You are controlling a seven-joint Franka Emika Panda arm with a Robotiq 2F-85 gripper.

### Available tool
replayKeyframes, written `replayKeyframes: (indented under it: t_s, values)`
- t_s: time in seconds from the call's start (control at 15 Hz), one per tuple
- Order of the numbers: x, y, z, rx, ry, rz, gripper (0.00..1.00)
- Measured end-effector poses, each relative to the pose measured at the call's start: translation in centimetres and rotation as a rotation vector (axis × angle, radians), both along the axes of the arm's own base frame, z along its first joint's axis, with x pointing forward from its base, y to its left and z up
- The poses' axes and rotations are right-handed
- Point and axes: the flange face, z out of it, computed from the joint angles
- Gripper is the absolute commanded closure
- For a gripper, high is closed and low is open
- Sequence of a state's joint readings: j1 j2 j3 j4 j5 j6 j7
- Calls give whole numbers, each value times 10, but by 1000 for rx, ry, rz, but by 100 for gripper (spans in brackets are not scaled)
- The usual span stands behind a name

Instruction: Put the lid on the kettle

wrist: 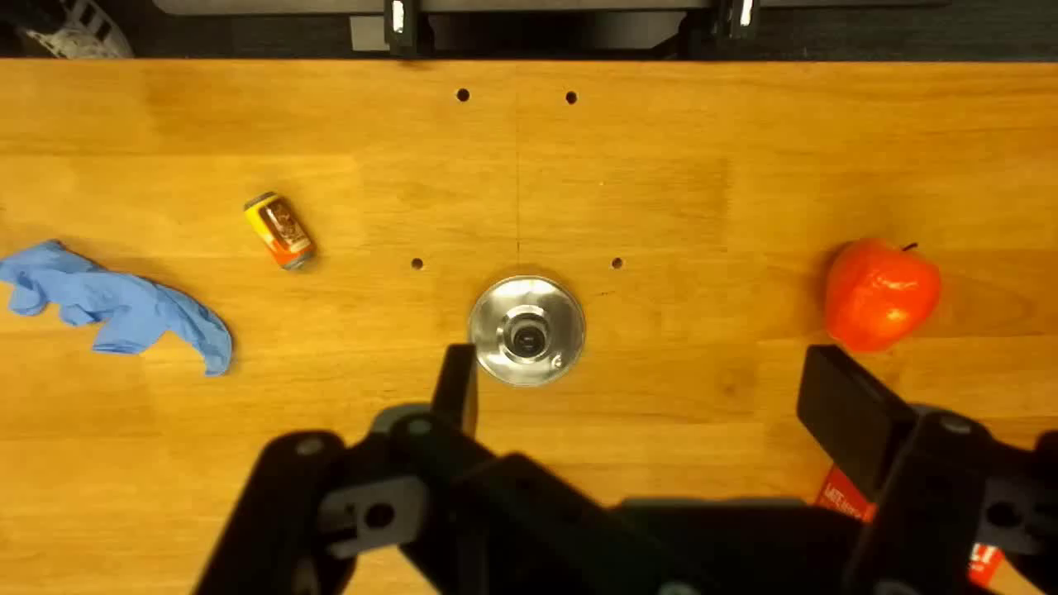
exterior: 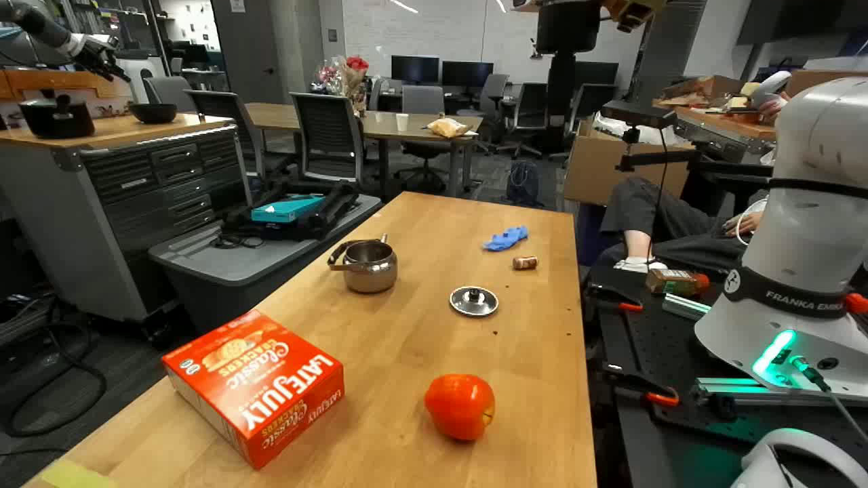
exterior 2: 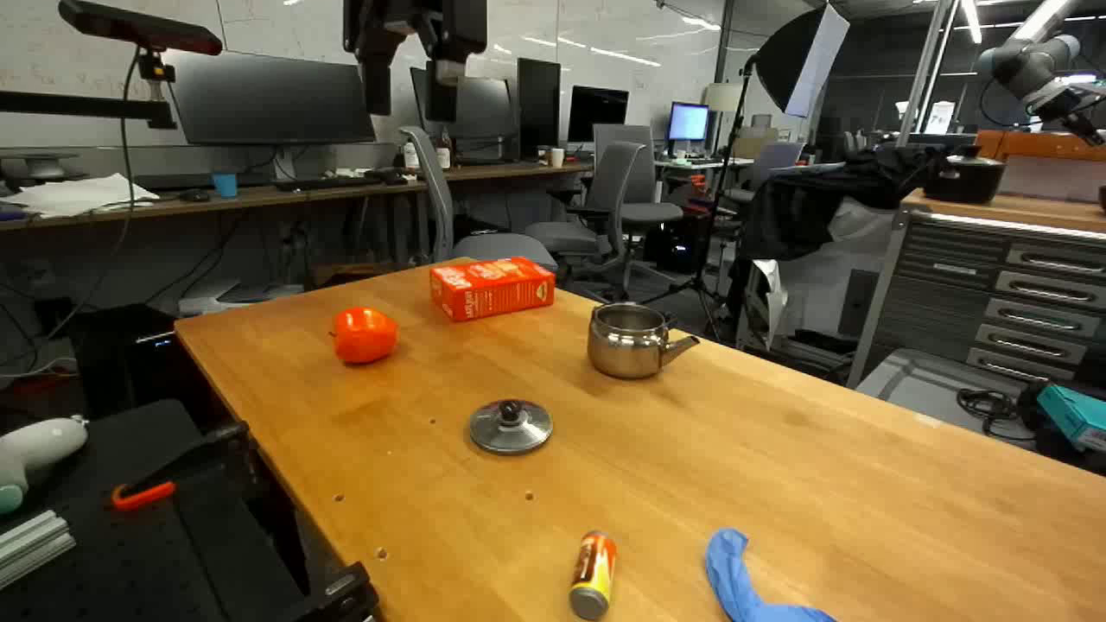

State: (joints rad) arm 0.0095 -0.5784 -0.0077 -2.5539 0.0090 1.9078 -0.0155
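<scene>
The lid, a round silvery disc with a black knob, lies knob up on the wooden table in both exterior views and in the wrist view. The kettle, a squat shiny pot with a short spout, stands upright with its mouth uncovered. Its handle is folded to the side. The kettle does not show in the wrist view. My gripper is open and empty, high above the table. In the wrist view its fingers are wide apart, and the lid appears by the left fingertip.
A red cracker box and an orange-red pepper-like object stand on the table. A small can and a blue glove lie on the lid's other side. A grey bin stands beside the table.
</scene>
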Motion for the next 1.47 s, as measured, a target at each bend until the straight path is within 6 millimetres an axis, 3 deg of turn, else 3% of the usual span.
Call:
replayKeyframes:
  t_s: [1.47]
  values:
    - [6,1,1,14,-30,-34,0]
